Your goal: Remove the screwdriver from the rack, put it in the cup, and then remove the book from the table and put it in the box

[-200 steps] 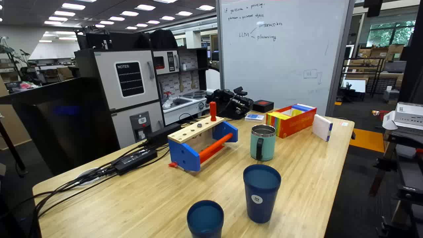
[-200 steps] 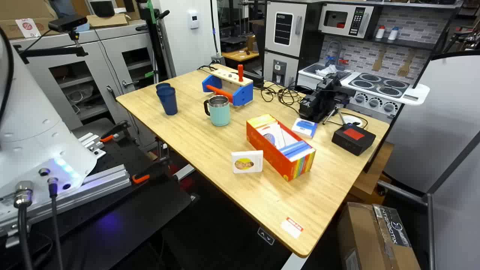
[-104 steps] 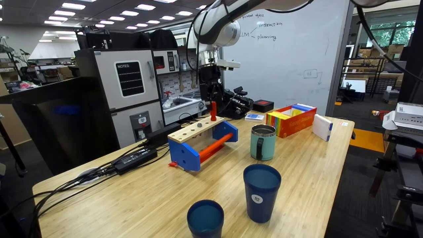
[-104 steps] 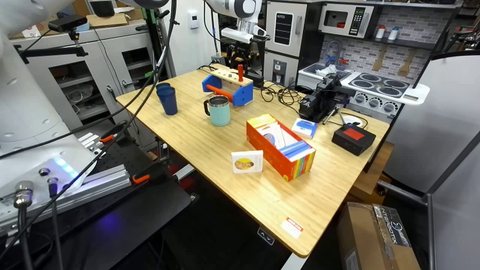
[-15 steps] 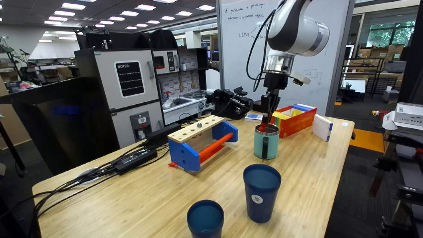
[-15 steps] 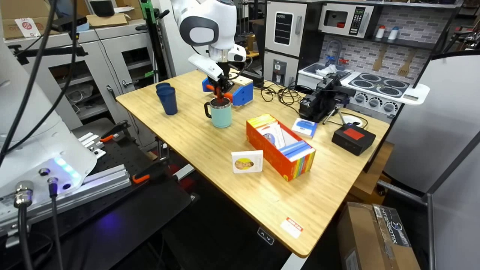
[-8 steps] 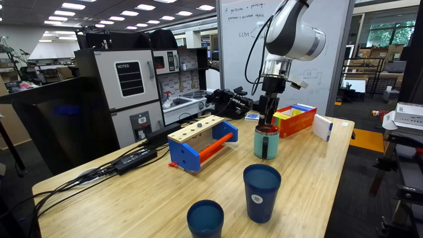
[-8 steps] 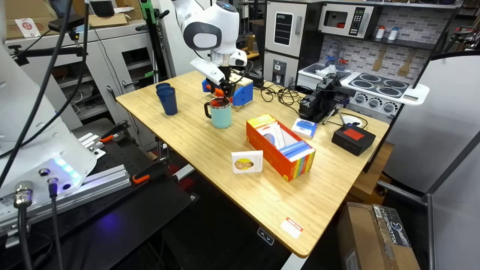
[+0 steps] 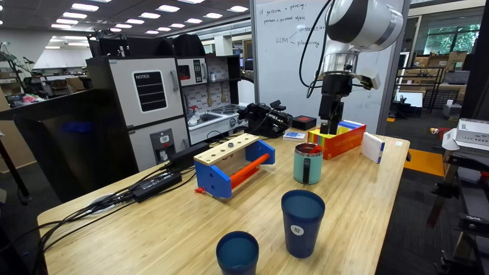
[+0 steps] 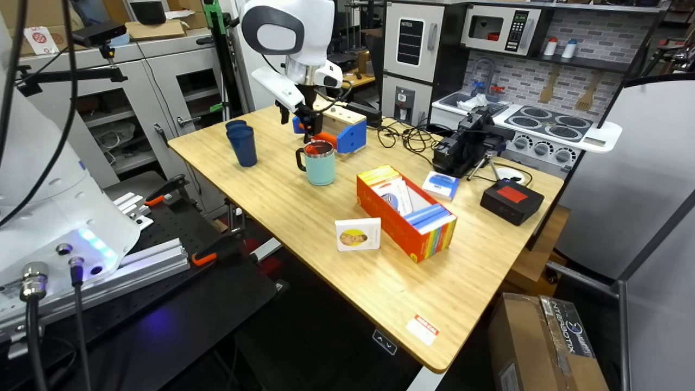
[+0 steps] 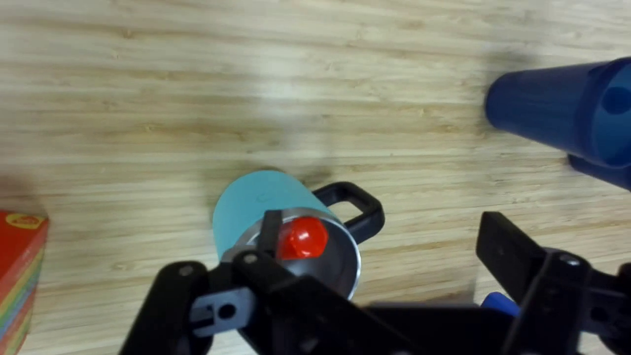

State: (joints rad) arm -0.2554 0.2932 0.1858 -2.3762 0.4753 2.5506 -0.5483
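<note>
An exterior view faces the whiteboard [image 9: 282,72], a blue cup [image 9: 237,254] close at 6 o'clock. From farther, an exterior view faces the kitchen [image 10: 521,87], robot base [image 10: 59,212] at 9. Both share the rack [image 9: 229,148]. The wrist view looks down near the teal cup [image 11: 261,197].

Arm [image 9: 368,25] hangs into the upper right of the frame in an exterior view, wrist [image 9: 339,63] roughly vertical, jaws pointing down. In an exterior view, base [image 10: 59,212] stands at the left edge. Wrist view: jaws spread wide, one half lower center, its mate lower right.
</note>
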